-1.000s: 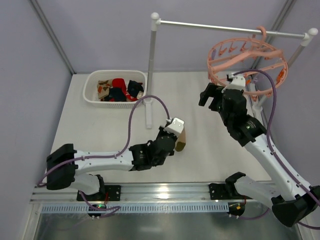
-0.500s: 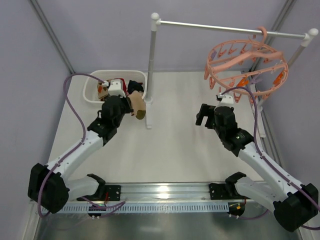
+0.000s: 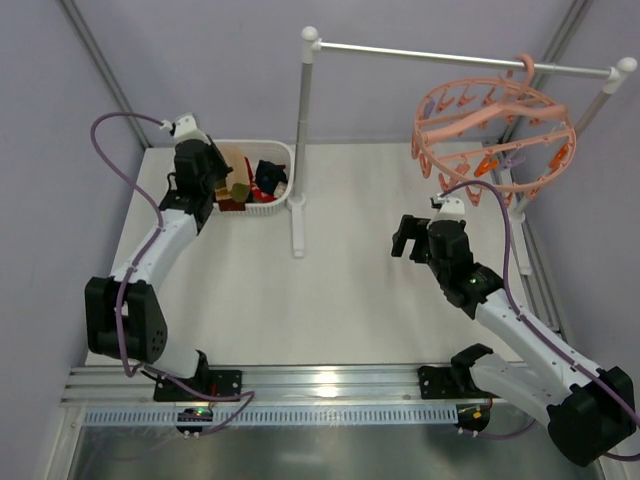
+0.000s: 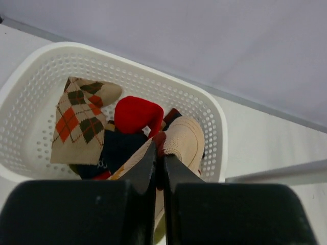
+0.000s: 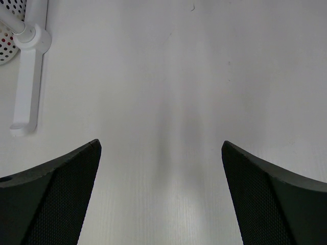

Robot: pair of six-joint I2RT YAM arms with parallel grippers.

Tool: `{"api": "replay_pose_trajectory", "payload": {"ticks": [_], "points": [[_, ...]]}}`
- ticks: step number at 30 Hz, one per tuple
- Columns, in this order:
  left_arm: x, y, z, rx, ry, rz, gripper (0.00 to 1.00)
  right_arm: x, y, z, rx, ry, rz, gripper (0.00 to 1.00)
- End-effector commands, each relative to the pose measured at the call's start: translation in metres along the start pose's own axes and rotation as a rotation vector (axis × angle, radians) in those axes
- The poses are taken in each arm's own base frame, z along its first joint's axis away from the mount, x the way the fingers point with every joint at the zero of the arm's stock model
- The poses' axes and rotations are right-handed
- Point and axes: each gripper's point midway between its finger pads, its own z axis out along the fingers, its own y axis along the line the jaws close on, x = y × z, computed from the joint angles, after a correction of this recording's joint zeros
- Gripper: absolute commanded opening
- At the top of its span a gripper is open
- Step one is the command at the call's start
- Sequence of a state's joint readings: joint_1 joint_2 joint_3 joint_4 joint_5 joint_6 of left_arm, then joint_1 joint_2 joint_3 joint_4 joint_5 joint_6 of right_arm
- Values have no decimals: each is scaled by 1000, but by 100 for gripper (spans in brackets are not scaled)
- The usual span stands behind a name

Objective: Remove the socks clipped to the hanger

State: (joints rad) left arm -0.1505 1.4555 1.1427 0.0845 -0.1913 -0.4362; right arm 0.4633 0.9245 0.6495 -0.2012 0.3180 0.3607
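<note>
Hanging sock [image 4: 181, 140]: tan, pinched by closed jaws of left gripper [image 4: 159, 152], above basket [image 4: 30, 81].
Right gripper [image 5: 161, 144]: jaws spread wide over worktop [image 5: 153, 61].
Hanger [image 3: 497, 107]: on rail [image 3: 450, 55].

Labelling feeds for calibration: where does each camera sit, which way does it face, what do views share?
Top external: above and behind the bases, looking down on the table; left arm and right arm show.
Left wrist: on that arm, looking into the basket; left gripper shut on a tan sock.
Right wrist: facing down at table; right gripper open.
Shared: basket in top and left wrist; stand foot in top and right wrist.
</note>
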Motion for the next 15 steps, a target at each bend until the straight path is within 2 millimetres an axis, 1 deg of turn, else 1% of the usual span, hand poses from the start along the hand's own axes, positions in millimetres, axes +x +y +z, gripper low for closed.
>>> {"api": "replay_pose_trajectory", "payload": {"ticks": [1,2,3,4,5,6,7,8,11,13,15], "points": [[-40,6,24,-61,-131,19,0,-8,0,3,-13,-46,-4,99],[-52,4,30,-72,-160,22,0,-9,0,4,-15,-49,-5,100],[-47,8,40,-91,-149,32,0,-7,-1,6,-13,-43,-6,100],[-50,8,46,-94,-154,43,0,-7,0,7,-22,-42,-5,100],[-62,3,50,-87,-173,45,0,-8,0,8,-23,-43,-3,100],[-64,0,54,-83,-173,53,0,-8,1,10,-29,-40,-3,100],[-60,2,61,-89,-162,67,0,-8,1,11,-31,-39,-2,100],[-67,0,62,-90,-173,79,0,-7,0,13,-31,-37,1,100],[-72,4,65,-113,-198,102,0,-5,-2,18,-27,-27,3,100],[-70,8,66,-126,-206,111,0,-3,-4,21,-26,-21,7,100],[-56,13,70,-136,-173,121,0,-1,-4,24,-28,-10,8,100]]}}
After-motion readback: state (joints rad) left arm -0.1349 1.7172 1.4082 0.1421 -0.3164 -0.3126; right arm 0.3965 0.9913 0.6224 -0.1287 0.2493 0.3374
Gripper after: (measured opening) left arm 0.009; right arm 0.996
